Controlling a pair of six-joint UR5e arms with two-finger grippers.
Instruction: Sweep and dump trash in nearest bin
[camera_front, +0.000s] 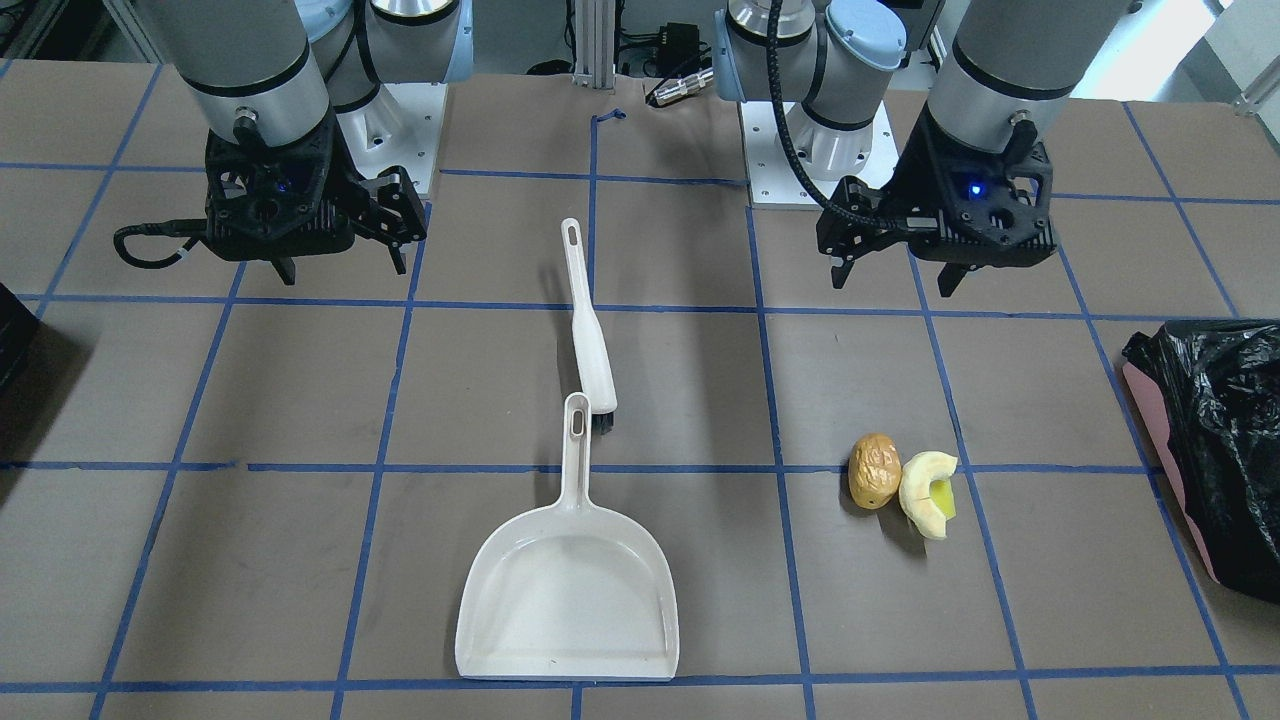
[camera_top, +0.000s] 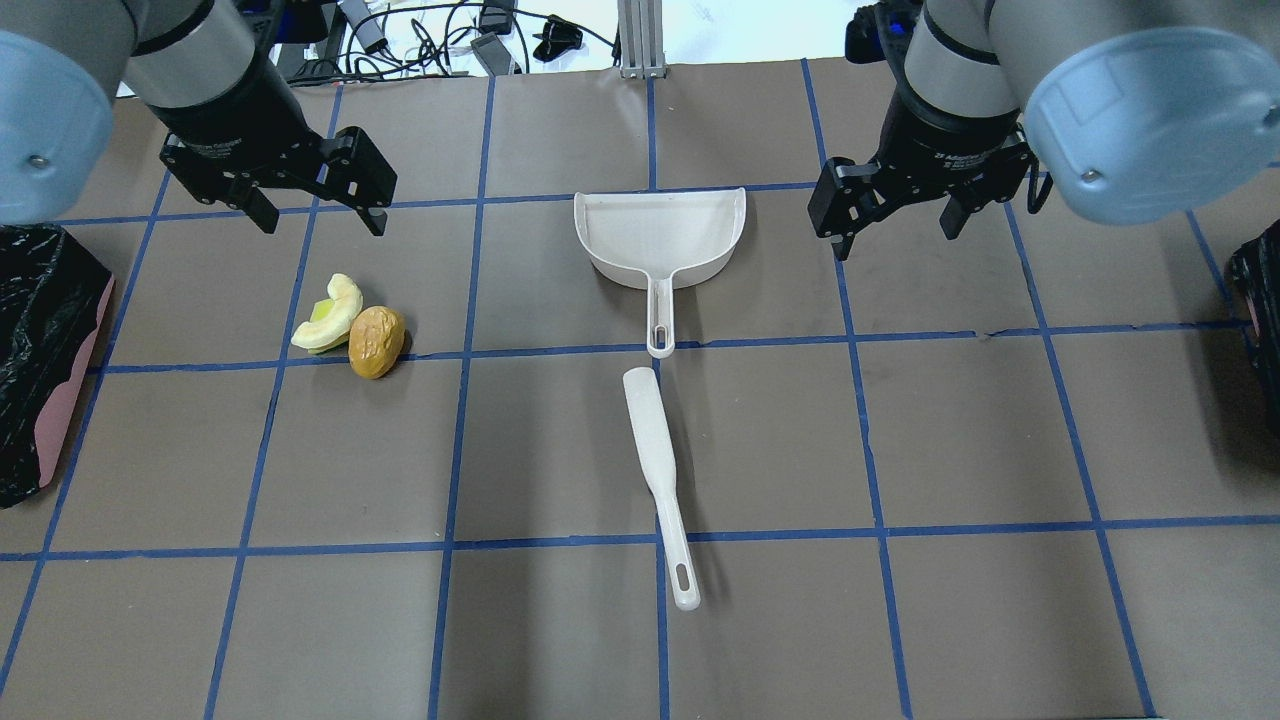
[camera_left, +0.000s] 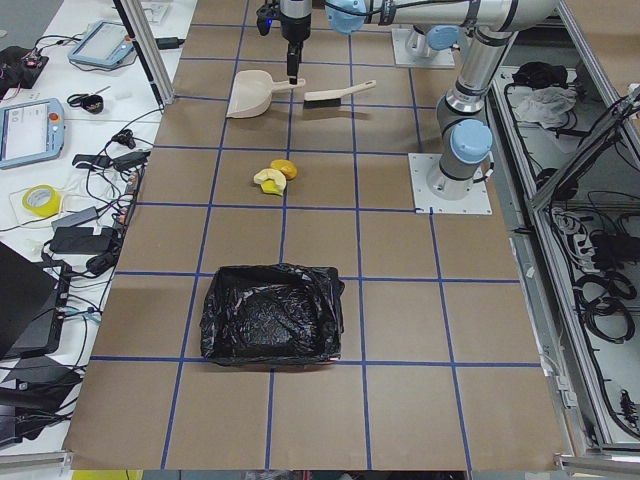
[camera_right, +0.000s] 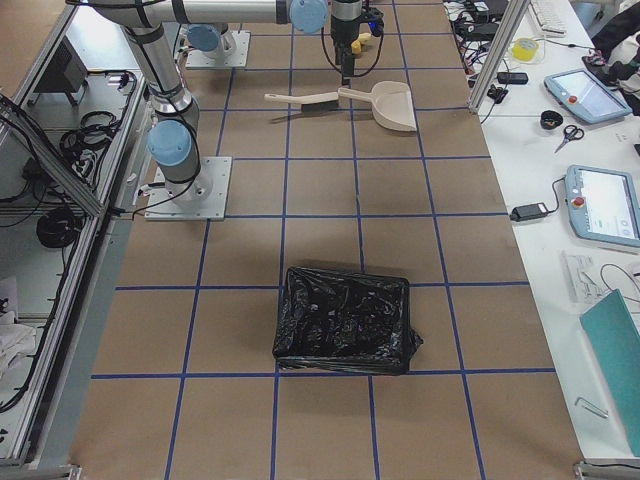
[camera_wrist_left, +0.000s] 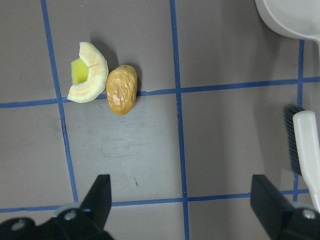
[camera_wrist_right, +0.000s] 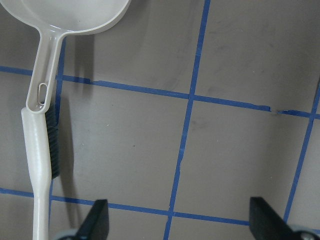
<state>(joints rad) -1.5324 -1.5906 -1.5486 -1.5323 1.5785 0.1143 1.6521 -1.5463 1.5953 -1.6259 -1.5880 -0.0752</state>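
The trash is a golden-brown potato-like lump (camera_top: 376, 341) (camera_front: 874, 471) (camera_wrist_left: 121, 89) touching a pale yellow apple-slice wedge (camera_top: 328, 314) (camera_front: 928, 492) (camera_wrist_left: 88, 72) on the table. My left gripper (camera_top: 322, 222) (camera_front: 895, 275) (camera_wrist_left: 182, 200) hovers open and empty just beyond them. The pink-sided bin with the black bag (camera_top: 40, 370) (camera_front: 1215, 440) (camera_left: 272, 313) stands at the table's left end. A white dustpan (camera_top: 660, 235) (camera_front: 568, 590) and a white brush (camera_top: 655, 470) (camera_front: 585, 320) lie mid-table. My right gripper (camera_top: 895, 238) (camera_front: 345, 268) (camera_wrist_right: 180, 215) hovers open and empty to the right of the dustpan.
Another black bin (camera_top: 1258, 300) (camera_right: 345, 320) stands at the table's right end. The brush's bristle end touches the dustpan handle's tip (camera_wrist_right: 42, 95). Blue tape lines grid the brown table. Cables lie beyond the far edge.
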